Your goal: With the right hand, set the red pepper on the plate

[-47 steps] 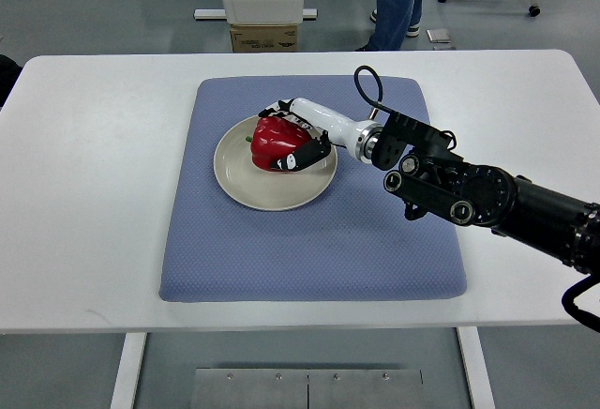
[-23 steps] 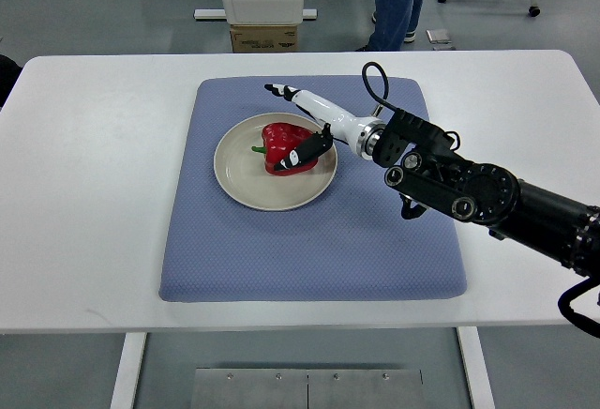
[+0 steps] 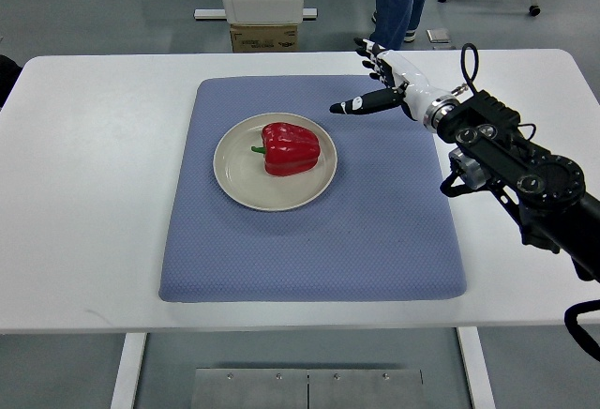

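1. We see the red pepper (image 3: 291, 149) lying on its side on the plate (image 3: 240, 174), green stem pointing left, nothing touching it.
2. Our right hand (image 3: 380, 81) hangs over the far right corner of the blue mat (image 3: 309, 240), well apart from the plate, fingers spread and holding nothing.
3. We judge the placement done; little remains to go wrong.
4. The pepper sits right of centre, so a bump to the surface (image 3: 94, 193) could roll it toward the rim.
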You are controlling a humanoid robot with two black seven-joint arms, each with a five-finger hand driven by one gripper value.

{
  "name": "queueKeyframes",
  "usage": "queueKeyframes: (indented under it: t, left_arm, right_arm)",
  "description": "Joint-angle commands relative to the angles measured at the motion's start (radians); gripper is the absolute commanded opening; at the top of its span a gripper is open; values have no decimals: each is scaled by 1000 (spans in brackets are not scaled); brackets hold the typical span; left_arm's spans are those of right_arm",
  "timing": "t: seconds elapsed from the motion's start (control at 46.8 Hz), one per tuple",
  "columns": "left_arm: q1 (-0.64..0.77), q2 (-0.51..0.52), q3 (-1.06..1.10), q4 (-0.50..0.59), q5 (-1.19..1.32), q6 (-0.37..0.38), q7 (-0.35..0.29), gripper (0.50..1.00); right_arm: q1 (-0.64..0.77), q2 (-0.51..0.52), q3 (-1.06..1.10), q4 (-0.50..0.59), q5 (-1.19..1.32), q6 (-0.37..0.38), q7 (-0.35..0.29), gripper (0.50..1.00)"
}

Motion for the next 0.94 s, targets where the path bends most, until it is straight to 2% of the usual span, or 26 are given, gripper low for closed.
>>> queueKeyframes:
  t: [0.0,0.107,0.171,0.535,0.834,0.92]
  left_arm:
    - [0,0,0,0,0,0,0,1000]
    - [0,0,0,0,0,0,0,1000]
    - [0,0,0,0,0,0,0,1000]
    - [0,0,0,0,0,0,0,1000]
    - [0,0,0,0,0,0,0,1000]
    - [0,0,0,0,0,0,0,1000]
  right_arm:
    - [-31,0,114,1,8,21,-28,998]
    - [-68,0,236,-1,57,59,-67,1000]
    - [-77,0,283,-1,98,58,-71,1000]
    - [-137,-4,359,-12,457,41,-19,1000]
    - [-171,0,353,-18,471,41,-19,1000]
    - [-174,2,359,-18,473,41,-3,1000]
